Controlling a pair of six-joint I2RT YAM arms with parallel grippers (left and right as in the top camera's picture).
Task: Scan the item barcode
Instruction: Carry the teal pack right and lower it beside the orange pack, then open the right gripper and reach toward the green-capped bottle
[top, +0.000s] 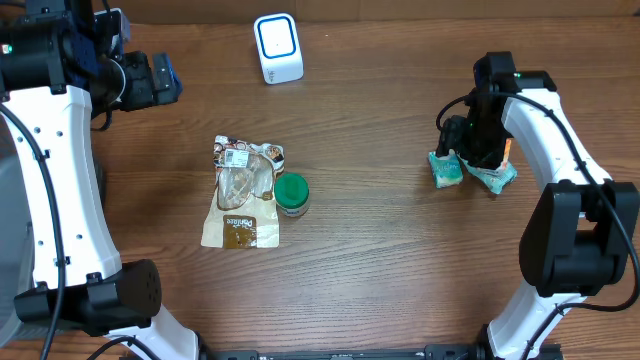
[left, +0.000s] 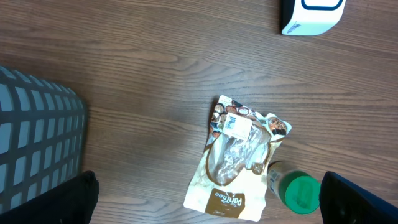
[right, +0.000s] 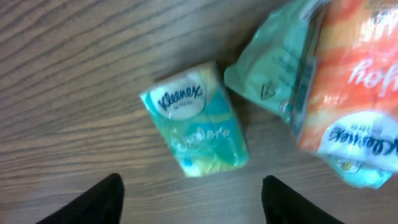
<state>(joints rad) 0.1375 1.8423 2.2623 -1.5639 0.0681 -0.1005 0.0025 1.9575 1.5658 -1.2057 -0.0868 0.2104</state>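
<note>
Right tool (right: 191, 179) is spread wide, gripping nothing. The Kleenex pack (right: 196, 121) lies flat on the surface (top: 380, 250), well right of the scanner (top: 278, 47). Left tool (left: 208, 177) gapes wide too, left of the scanner.

"Kleenex" logo on sm. green tissue pack (right: 196, 121), "Kleenex" upside down on orange pack (right: 357, 93), pouch (left: 233, 162) script unreadable

The white scanner (left: 310, 15) is cut off by the left wrist view's top edge. In the right wrist view the orange packet (right: 354, 87) is blurred (print only partly legible) and cropped at the right.
</note>
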